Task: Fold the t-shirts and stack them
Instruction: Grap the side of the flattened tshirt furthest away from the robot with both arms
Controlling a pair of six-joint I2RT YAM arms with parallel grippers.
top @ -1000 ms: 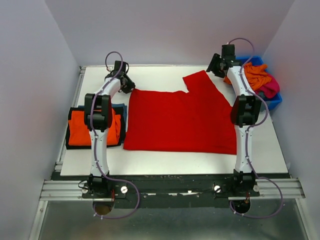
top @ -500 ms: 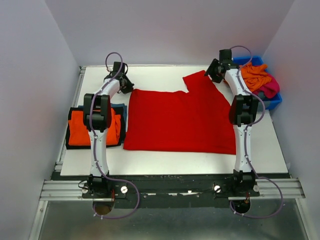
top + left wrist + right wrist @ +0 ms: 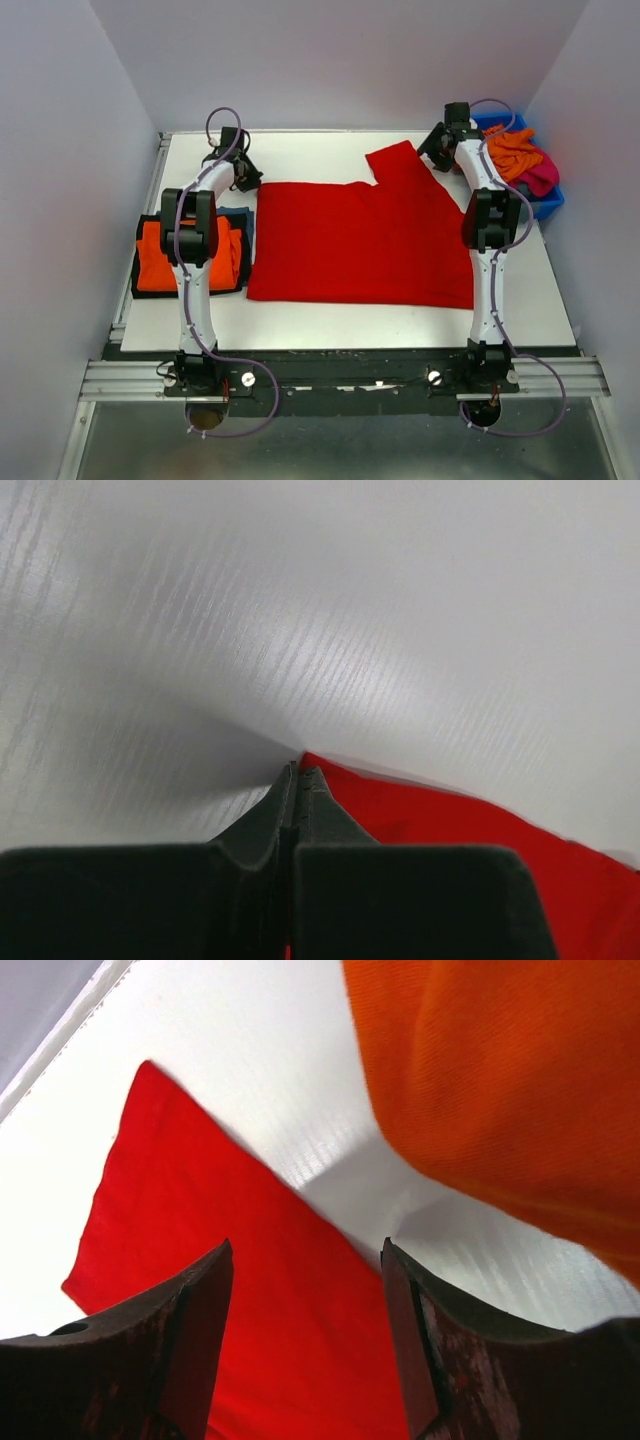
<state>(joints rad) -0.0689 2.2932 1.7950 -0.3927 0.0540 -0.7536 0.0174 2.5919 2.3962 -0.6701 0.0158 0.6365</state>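
Note:
A large bright red t-shirt lies flat across the middle of the table, one sleeve pointing to the far side. My left gripper is at its far left corner. In the left wrist view the jaws are shut, the red corner is at their tips, and a red sliver shows between them. My right gripper is open over the sleeve's right edge. In the right wrist view it straddles red cloth, with orange cloth close above.
A folded orange t-shirt lies on a stack at the left edge, with teal-blue cloth under it. A blue plastic bin at the far right holds an orange t-shirt and a magenta one. Walls enclose the table.
My right gripper has moved from beside the bin down toward the red sleeve's right edge. The left arm has shifted slightly left. The red t-shirt's far left corner has moved slightly left.

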